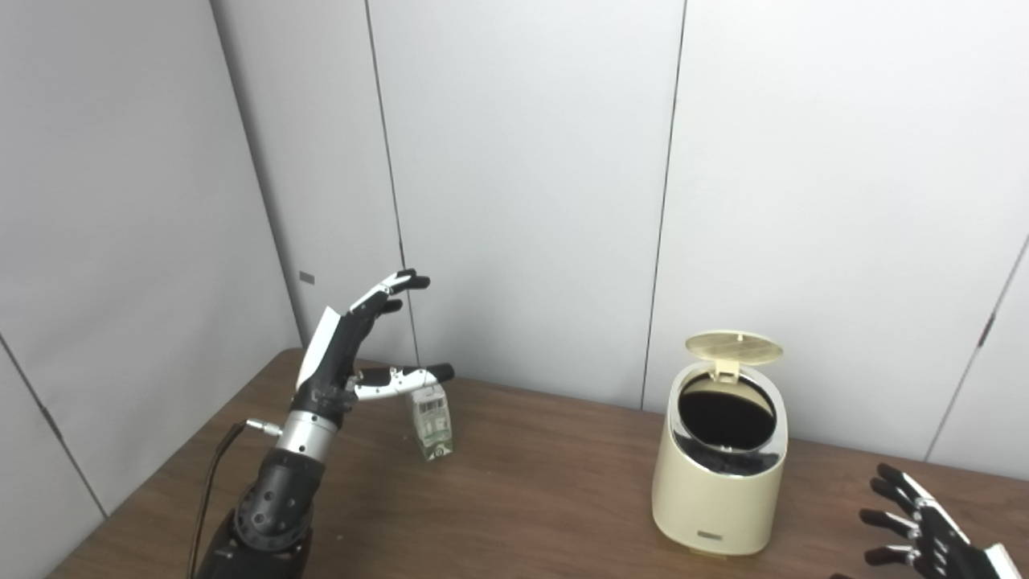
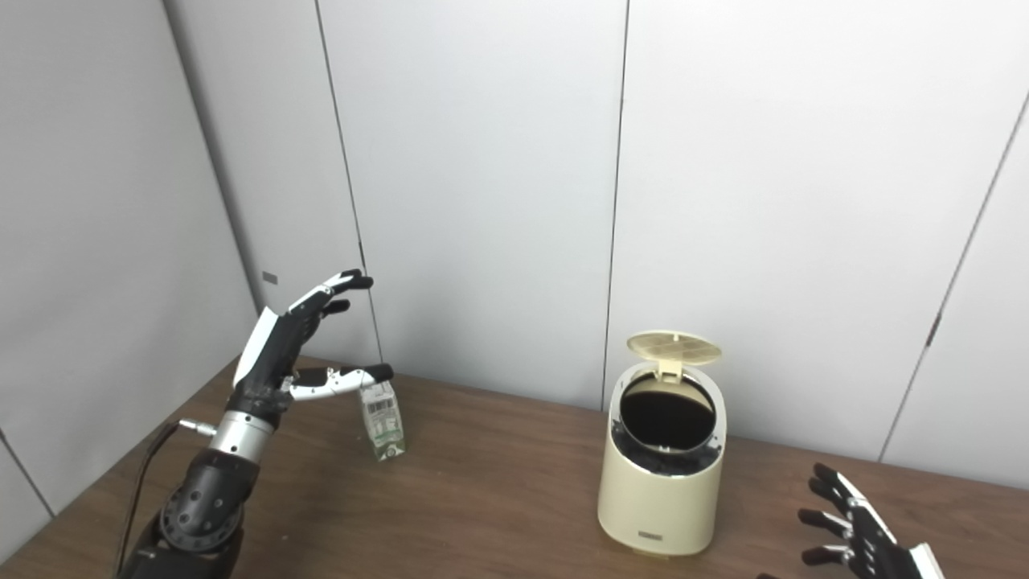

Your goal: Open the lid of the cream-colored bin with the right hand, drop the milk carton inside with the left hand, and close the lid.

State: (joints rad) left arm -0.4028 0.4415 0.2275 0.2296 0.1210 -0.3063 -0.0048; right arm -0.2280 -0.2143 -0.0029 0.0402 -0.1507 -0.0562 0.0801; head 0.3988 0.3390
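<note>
**Lid up, carton not yet grasped**

Bin [image 1: 719, 474] lid [image 1: 734, 347] is standing open, so dropping can go ahead. Left hand [image 1: 346, 354] is hovering, fingers spread, empty, thumb just above the milk carton [image 1: 432, 424] standing on the table [image 1: 522, 498], likely lining up a grasp. Right hand [image 1: 924, 535] is waiting, fingers spread, empty, clear of bin.

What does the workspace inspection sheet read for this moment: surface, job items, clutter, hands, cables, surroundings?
Surface: brown wooden table, no spills seen.
Job's things: cream-colored bin upright, lid raised, dark inside; milk carton upright on the table, left of the bin and apart from it.
Clutter: nothing seen.
Hands: left hand open, raised beside the carton, holding nothing; right hand open, low, right of the bin.
Cables: dark cable running from the left wrist.
Surroundings: plain grey wall panels.
</note>
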